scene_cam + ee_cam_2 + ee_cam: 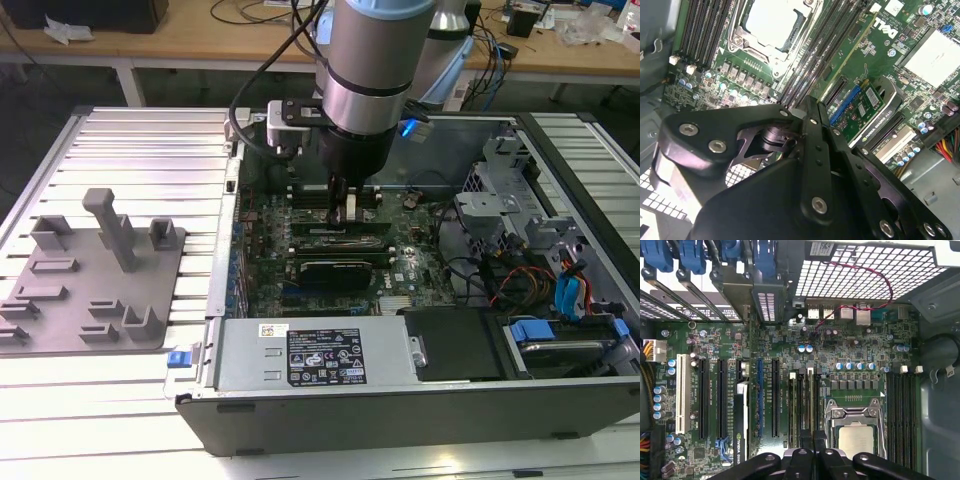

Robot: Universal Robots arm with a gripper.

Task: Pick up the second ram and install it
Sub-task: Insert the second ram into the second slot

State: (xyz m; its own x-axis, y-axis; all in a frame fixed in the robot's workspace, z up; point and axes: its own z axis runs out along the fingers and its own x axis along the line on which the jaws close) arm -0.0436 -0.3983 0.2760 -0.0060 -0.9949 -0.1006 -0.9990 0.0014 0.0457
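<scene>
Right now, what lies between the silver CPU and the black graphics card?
In the first wrist view: black memory slots beside the CPU, then a black expansion slot and a blue one, then the graphics card.

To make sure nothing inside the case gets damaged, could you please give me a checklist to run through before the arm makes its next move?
1. Computer case lid off: ok.
2. Gripper down over the memory slots beside the CPU socket: ok.
3. Green ram stick held in the gripper, above the slots: ok.
4. That stick's latches shut: cannot tell.
5. Red wire runs along the perforated grille, away from the memory slots: ok.
6. Graphics card seated apart from the gripper: ok.
</scene>
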